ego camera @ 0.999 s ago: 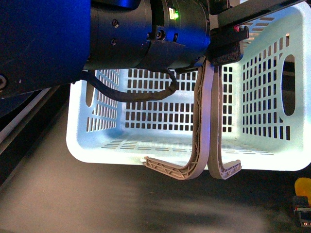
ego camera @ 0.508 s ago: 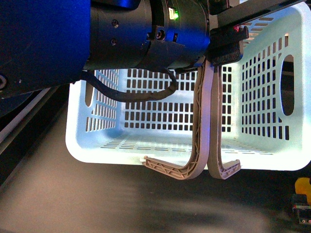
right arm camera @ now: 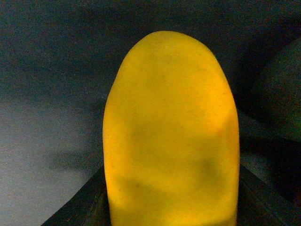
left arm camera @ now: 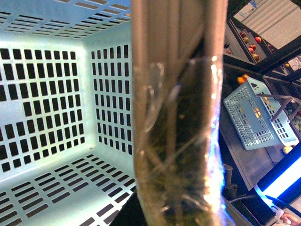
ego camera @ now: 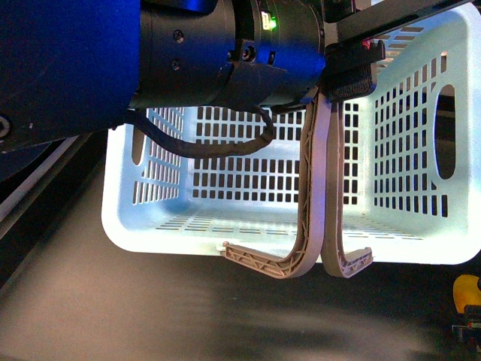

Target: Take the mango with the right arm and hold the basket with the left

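Dark worktop [ego camera: 188, 316] below: left end effector [ego camera: 349, 71] clenched the basket [ego camera: 150, 226] by its handles [ego camera: 316, 188]; right end effector [ego camera: 469, 328] closing on the mango [right arm camera: 169, 132], long axis outward, below the basket's right corner.

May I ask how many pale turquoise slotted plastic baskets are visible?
2: near basket fills the front view; far basket shows in the left wrist view's background. Others may be hidden.

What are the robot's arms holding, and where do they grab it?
The left tool clamps the basket by its two handles, held together. The right tool is closing on the mango at one end.
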Robot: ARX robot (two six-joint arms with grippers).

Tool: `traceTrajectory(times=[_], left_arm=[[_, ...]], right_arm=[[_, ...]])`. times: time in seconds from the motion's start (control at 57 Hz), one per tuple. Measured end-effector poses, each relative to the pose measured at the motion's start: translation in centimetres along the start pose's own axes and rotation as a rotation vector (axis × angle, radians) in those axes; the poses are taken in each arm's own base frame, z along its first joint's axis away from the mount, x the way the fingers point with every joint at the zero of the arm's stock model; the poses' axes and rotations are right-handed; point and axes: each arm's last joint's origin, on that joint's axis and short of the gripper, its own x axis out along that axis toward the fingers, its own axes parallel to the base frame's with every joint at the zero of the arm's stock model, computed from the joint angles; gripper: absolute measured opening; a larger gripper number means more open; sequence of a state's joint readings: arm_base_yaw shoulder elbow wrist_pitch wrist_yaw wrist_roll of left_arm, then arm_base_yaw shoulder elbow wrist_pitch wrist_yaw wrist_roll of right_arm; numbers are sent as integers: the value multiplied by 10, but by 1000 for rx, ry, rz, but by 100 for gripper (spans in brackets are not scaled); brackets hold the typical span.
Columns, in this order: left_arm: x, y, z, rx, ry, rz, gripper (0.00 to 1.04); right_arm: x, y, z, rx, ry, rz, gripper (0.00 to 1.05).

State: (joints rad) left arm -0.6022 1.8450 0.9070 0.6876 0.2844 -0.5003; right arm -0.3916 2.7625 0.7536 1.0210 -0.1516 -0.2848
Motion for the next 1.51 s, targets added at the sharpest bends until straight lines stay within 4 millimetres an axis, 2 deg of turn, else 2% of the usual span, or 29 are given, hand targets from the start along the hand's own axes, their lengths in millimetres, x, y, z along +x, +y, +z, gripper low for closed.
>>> traceTrajectory(times=[0.14,0.473,0.771,0.947,1.069,1.245,1.42,1.507], left_arm=[[0,0,0,0,0,0,6],[0,0,0,0,0,0,6],[0,0,0,0,0,0,6],[0,0,0,0,0,0,6],[0,0,0,0,0,0,6],[0,0,0,0,0,0,6],[0,0,0,0,0,0,6],[0,0,0,0,0,0,6]], right_arm=[[-8,-3,4,21,-9,25,55],[-59,-18,35,90,-111,106,55],[-119,-27,72,126,-252,185,55],[-157,-25,96,137,-345,245,55],[-183,-16,110,146,-409,303,55],[-221,5,133,142,-509,398,55],[-244,35,149,120,-566,493,55],[-248,51,153,111,-568,529,55]])
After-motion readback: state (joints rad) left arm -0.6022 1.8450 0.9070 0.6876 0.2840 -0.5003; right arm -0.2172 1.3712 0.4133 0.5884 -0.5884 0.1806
